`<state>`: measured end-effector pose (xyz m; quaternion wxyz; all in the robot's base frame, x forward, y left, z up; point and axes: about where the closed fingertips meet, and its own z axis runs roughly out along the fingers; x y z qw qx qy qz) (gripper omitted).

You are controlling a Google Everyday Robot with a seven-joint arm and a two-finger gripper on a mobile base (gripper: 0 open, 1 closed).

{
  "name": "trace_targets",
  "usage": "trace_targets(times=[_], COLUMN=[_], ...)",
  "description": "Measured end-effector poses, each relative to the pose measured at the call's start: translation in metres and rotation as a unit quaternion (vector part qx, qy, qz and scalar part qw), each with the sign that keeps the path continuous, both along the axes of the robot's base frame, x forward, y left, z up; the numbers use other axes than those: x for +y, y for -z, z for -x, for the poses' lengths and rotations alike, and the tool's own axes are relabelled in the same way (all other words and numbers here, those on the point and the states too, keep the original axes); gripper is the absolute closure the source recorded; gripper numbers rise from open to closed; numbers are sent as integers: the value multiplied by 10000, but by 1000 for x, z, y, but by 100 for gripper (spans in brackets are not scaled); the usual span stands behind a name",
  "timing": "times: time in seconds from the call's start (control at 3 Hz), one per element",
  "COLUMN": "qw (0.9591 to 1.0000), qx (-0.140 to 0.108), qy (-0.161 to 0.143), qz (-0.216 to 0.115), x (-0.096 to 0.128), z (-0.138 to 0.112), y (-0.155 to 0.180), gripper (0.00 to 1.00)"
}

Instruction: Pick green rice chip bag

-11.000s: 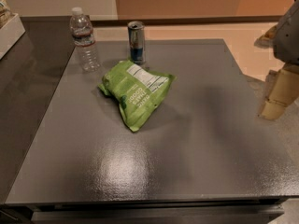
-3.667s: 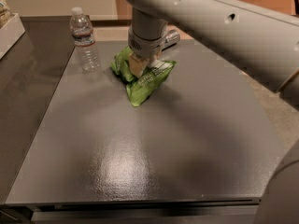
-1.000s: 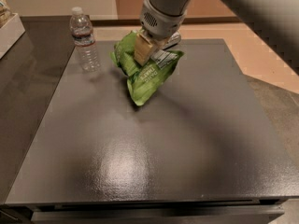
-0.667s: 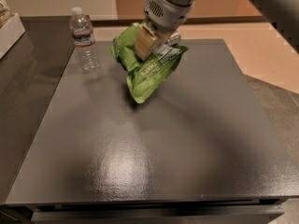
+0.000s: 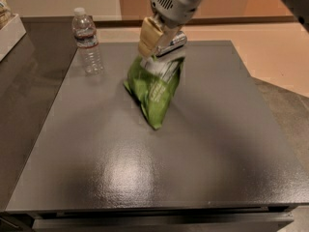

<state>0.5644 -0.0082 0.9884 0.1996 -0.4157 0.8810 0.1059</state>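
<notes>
In the camera view, one green rice chip bag (image 5: 154,88) is seen over the far middle of the dark grey desk (image 5: 145,173); it has been let go and is falling with its narrow lower corner pointed down at the desk; whether that corner touches the surface cannot be told. White lettering and a pale panel are carried on the bag's crinkled face, but no word of it can be read. The hand (image 5: 157,51) is placed directly above the bag, near the top of the view, and is being opened above the bag's top edge; one tan finger (image 5: 148,35) is seen on the left side of that edge, and a metal part on the right.

One clear plastic water bottle (image 5: 87,41) with a white cap is stood upright at the far left of the desk, well apart from the bag; a label is wrapped round it, and its writing cannot be read. A white box (image 5: 10,33) is partly shown at the left edge.
</notes>
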Motion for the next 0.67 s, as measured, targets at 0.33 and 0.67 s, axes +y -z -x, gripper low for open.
trace_targets(times=[0.33, 0.67], qw=[10000, 10000], qx=[-9, -9], qy=[-9, -9], qz=[-5, -6], x=[2, 2], z=[0, 0], y=[0, 0], gripper=[0, 0])
